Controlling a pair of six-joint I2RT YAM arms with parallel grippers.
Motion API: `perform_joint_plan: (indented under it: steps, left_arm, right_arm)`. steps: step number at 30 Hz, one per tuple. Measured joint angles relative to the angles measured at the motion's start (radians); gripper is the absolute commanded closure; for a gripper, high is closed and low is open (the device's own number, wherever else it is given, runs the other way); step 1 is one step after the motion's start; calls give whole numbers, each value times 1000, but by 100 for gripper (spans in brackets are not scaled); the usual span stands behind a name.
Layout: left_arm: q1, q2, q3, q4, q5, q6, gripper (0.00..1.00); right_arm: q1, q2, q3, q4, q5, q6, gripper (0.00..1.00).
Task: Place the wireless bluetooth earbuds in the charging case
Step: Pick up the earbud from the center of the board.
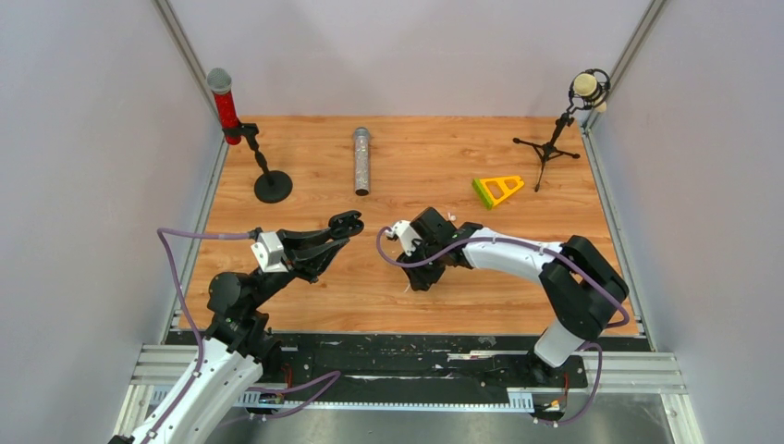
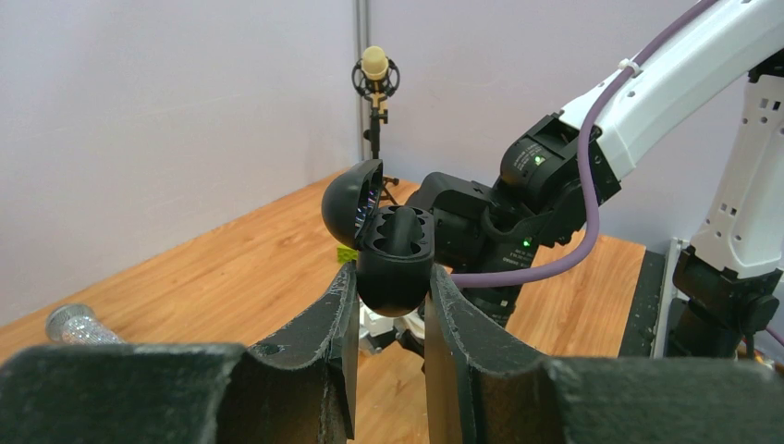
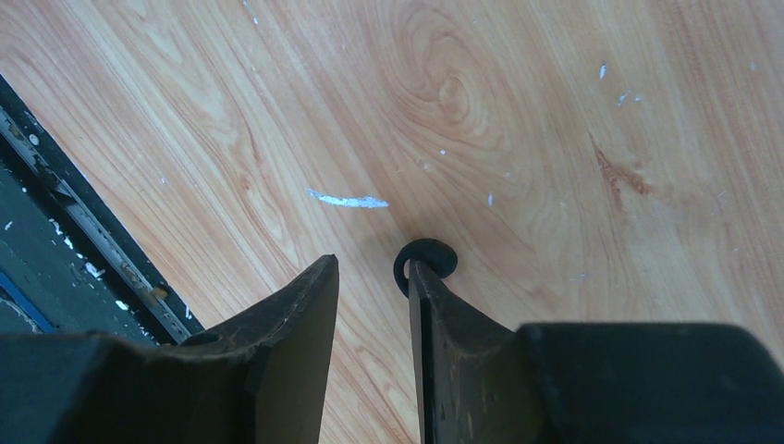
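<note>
My left arm (image 1: 208,384) and right arm (image 1: 513,254): white shells, black joints, purple cable (image 2: 590,185) each; black wedge-shaped fingers (image 3: 296,314).

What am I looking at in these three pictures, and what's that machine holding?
Two robot arms stand at a wooden table. One picture looks down from above; the other two come from cameras on the wrists. The left gripper pinches an open black case. The right gripper hangs open over the wood, a black earbud at one fingertip. Lying or standing around: a red microphone, a silver microphone, a tripod microphone, a yellow wedge, a white sliver.
</note>
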Motion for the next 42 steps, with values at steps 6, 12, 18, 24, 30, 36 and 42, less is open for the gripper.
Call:
perform_joint_plan:
  steps: [6,12,18,24,30,36,42]
  left_arm:
    - [0,0,0,0,0,0,100]
    - [0,1,0,0,0,0,100]
    - [0,1,0,0,0,0,100]
    - [0,1,0,0,-1,0,100]
    - [0,1,0,0,-1,0,100]
    - [0,2,0,-1,-13,-2,100]
    - [0,13,0,0,-15,-16,100]
  right_arm:
    - [-17,0,0,17,0,6,64]
    - [-36,0,-1,29,14,7,74]
    - [-45,0,-3,30,37,7,78]
    - [-51,3,-11,31,57,6,97]
    - [-55,1,-11,36,53,5,100]
    - [-70,-49,-10,-8,14,-16,100]
    - [-85,-262,87,-78,-164,-95,100]
